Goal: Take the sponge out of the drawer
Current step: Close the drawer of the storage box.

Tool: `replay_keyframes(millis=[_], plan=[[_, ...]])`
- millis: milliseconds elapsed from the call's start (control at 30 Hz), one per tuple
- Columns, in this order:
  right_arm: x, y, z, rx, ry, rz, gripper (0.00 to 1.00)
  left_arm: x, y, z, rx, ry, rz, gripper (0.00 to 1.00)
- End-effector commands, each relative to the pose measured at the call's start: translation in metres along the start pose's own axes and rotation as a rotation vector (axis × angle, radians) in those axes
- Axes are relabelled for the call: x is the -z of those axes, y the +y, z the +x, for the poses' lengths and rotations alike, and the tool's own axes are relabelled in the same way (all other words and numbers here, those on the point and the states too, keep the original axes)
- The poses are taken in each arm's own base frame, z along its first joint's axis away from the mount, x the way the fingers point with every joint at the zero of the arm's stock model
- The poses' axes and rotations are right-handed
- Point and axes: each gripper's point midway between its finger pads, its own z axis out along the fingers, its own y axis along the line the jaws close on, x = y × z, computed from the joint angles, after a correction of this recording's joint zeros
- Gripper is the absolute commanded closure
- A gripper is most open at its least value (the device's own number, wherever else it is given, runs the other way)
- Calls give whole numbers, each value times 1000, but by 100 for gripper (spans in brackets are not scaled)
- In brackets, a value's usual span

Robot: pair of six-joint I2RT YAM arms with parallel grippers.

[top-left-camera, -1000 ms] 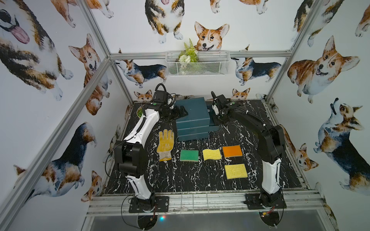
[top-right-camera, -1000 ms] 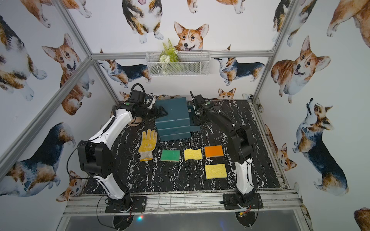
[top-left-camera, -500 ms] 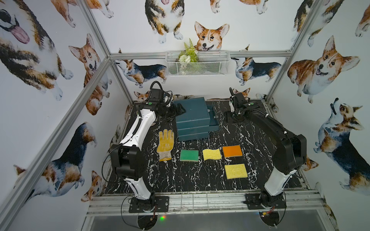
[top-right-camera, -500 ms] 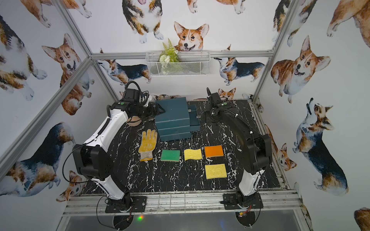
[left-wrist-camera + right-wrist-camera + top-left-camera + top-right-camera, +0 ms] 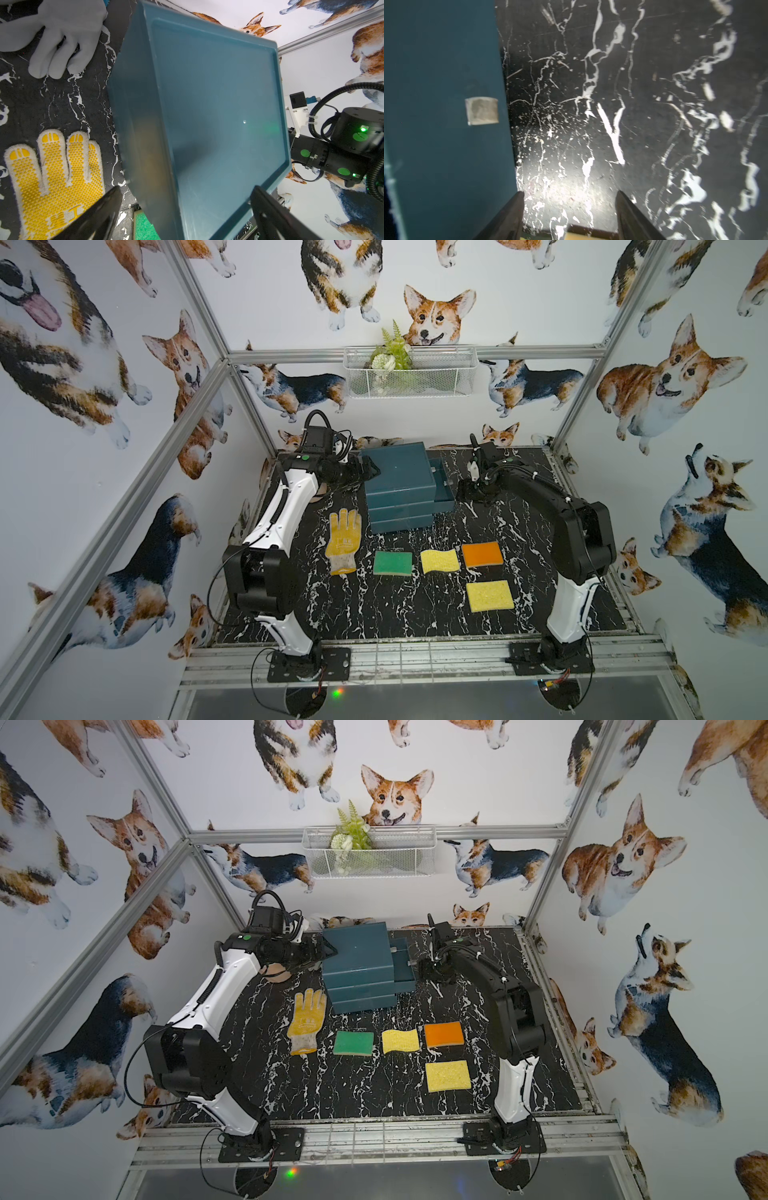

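**Drawer is out, but no sponge to be spotted in it yet**

No sponge can be made out inside the drawer (image 5: 444, 499), which is pulled out sideways from the top of the cabinet (image 5: 397, 472). Only part of its inside is shown in both top views. A green sponge (image 5: 392, 563) and three more are laid on the table (image 5: 374, 622) out front, well apart from it.

The right gripper (image 5: 569, 192) is spread with nothing between its jaws. It is moving beside the handle (image 5: 481, 111), its jaws closing. The left gripper (image 5: 186, 189) is spread wide at the cabinet's opposite side, apparently as a brace.

Compared with a second ago, the right gripper has been backed off from the drawer and its elbow swung outward.
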Motion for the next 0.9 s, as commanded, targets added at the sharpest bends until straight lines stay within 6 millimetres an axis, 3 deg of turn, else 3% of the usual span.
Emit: replay_keyframes(millis=[0, 200, 500, 567, 767, 800, 867], plan=[[-2, 30, -11, 21, -46, -80, 30, -3, 2, 1, -18, 5, 0, 1], [-9, 76, 2, 110, -46, -133, 32, -9, -1, 7, -25, 26, 25, 1], [-5, 116, 20, 142, -42, -204, 33, -12, -4, 16, -34, 53, 65, 1], [-1, 115, 21, 133, -48, -198, 34, -8, -4, 16, -39, 47, 52, 1], [12, 89, 12, 65, -94, -154, 34, 6, 1, 6, -57, 0, -32, 1], [14, 85, 11, 50, -97, -160, 35, 21, -7, 1, -80, -40, -33, 1], [17, 81, 7, 27, -102, -191, 35, 33, -13, -5, -95, -73, -43, 1]])
